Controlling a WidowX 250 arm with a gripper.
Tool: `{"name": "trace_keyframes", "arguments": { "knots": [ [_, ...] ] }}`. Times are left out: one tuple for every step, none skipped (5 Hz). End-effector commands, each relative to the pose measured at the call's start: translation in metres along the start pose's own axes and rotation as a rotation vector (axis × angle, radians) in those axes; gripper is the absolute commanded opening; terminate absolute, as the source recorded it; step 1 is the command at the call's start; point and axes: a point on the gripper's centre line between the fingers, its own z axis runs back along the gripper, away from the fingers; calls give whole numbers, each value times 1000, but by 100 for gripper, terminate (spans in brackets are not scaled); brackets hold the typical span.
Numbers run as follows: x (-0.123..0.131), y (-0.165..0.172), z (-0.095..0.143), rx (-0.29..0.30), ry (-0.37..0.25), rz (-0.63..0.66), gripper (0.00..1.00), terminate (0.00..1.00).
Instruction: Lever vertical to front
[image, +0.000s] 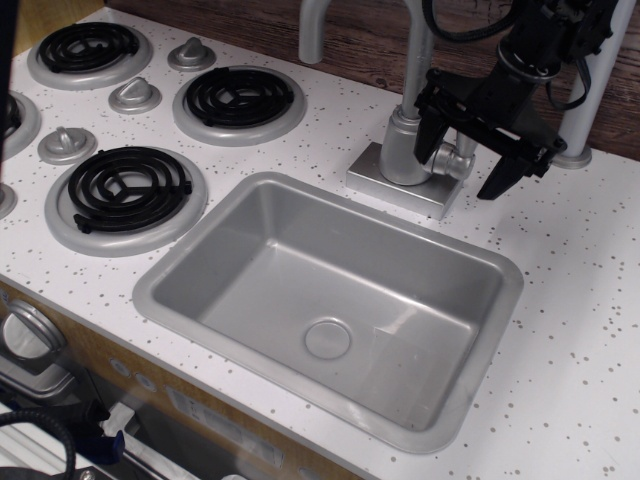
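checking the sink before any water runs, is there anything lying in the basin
No, the sink shows only its bare grey floor and round drain, with nothing lying in it.

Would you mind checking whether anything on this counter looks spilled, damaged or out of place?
Nothing stands out. The sink is empty and dry-looking, the burners sit flat, and the faucet stands upright with its lever intact. The hand, open, straddles the lever.

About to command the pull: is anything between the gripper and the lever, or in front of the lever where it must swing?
Nothing visible. The open gripper straddles the lever, and only bare counter and the sink lie in front.
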Motion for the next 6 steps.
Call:
{"name": "trace_keyframes", "arguments": {
  "knots": [
    [35, 14, 28, 5, -49, -49, 100, 0],
    [42, 15, 30, 19, -51, -79, 100, 0],
    [41, 15, 26, 12, -44, -83, 100, 0],
    [34, 14, 24, 11, -41, -59, 0, 0],
    [29, 13, 21, 3, -40, -44, 0, 0],
    [13, 11, 19, 5, -19, 1, 100, 0]
  ]
}}
